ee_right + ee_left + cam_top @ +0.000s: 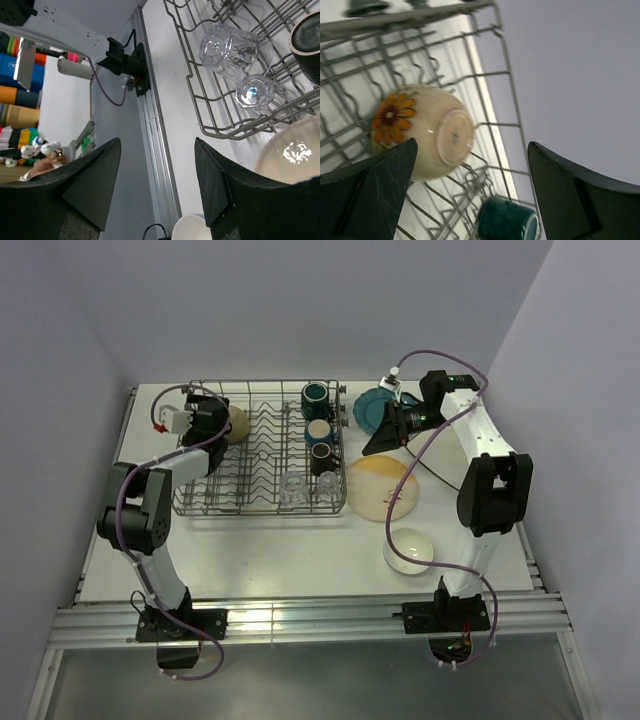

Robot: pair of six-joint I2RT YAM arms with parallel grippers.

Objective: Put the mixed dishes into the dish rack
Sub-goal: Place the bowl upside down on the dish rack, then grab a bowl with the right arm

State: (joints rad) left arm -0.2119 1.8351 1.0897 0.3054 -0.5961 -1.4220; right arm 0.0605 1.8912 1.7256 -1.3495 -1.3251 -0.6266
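The grey wire dish rack holds three dark mugs, two small clear glasses and a cream bowl lying on its side. My left gripper is open beside this bowl. In the left wrist view the bowl has an orange flower, and the gripper is empty. My right gripper is open and empty, in front of the partly hidden teal plate. The yellow-cream plate and a white bowl lie on the table.
The right wrist view shows the rack's corner with the two glasses, a dark mug, the yellow-cream plate's rim and the white bowl's rim. A teal mug lies in the rack to the right of the flowered bowl. Walls close in left and right.
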